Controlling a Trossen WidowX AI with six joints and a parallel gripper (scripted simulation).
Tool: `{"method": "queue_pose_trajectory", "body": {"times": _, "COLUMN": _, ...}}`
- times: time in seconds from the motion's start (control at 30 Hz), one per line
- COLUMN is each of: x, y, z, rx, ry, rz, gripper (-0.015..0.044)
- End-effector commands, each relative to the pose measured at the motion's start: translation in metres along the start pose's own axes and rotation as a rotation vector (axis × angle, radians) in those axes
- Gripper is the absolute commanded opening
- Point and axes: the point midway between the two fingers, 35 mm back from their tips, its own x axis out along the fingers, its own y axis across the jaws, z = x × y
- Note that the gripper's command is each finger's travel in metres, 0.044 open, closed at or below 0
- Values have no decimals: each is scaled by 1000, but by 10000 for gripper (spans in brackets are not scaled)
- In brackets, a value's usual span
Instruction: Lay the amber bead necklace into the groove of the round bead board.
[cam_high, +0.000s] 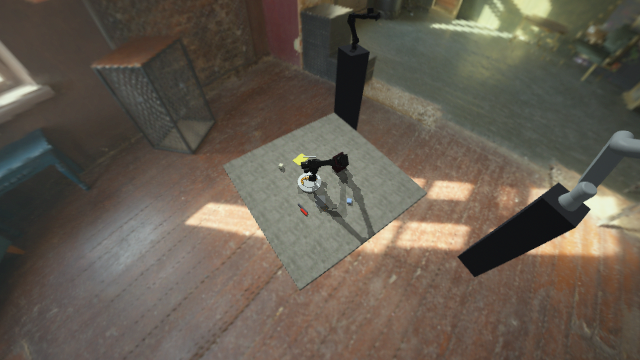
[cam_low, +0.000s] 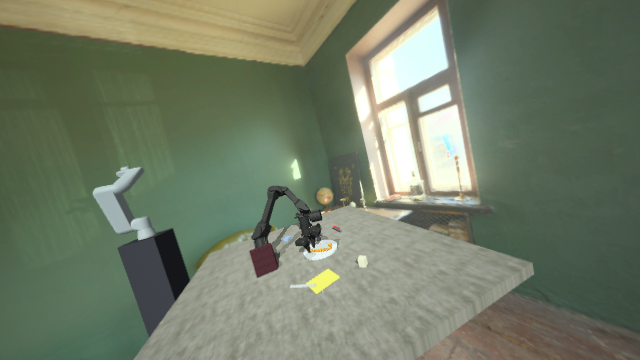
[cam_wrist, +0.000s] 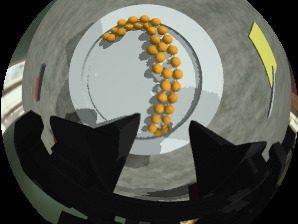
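Note:
The amber bead necklace (cam_high: 303, 181) (cam_low: 320, 249) (cam_wrist: 167, 73) lies on the white round bead board (cam_high: 301, 188) (cam_low: 312, 257) (cam_wrist: 212, 75). In the wrist view it is a bent double strand: one part follows the groove along the top, and the rest runs down the right part of the inner disc, inside the groove's right side, to an end near the groove at the bottom. The groove's left side is bare. My gripper (cam_high: 312, 179) (cam_low: 311, 246) (cam_wrist: 165, 121) is open and low over the board, its fingertips either side of the necklace's lower end in the wrist view. Exact fingertip height cannot be told.
A yellow sheet (cam_high: 300, 160) (cam_low: 326, 280) (cam_wrist: 262, 50) with a thin white stick (cam_low: 299, 286) lies beside the board. A small pale block (cam_high: 281, 165) (cam_low: 362, 261), a red and dark object (cam_high: 303, 211) (cam_low: 336, 228) and a blue block (cam_high: 349, 201) (cam_low: 287, 238) lie farther around it.

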Motion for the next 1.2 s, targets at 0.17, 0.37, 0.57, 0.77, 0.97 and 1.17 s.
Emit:
{"method": "queue_pose_trajectory", "body": {"times": 0.17, "x": 10, "y": -1, "z": -2, "rx": 12, "ry": 9, "rz": 3, "gripper": 250}}
{"method": "queue_pose_trajectory", "body": {"times": 0.37, "x": 8, "y": -1, "z": -1, "rx": 3, "ry": 4, "rz": -1, "gripper": 93}}
{"method": "queue_pose_trajectory", "body": {"times": 0.57, "x": 8, "y": -1, "z": -1, "rx": 3, "ry": 4, "rz": -1, "gripper": 0}}
{"method": "queue_pose_trajectory", "body": {"times": 0.77, "x": 8, "y": -1, "z": -1, "rx": 3, "ry": 4, "rz": -1, "gripper": 0}}
{"method": "queue_pose_trajectory", "body": {"times": 0.97, "x": 8, "y": -1, "z": -1, "rx": 3, "ry": 4, "rz": -1, "gripper": 0}}
{"method": "queue_pose_trajectory", "body": {"times": 1.17, "x": 8, "y": -1, "z": -1, "rx": 3, "ry": 4, "rz": -1, "gripper": 0}}
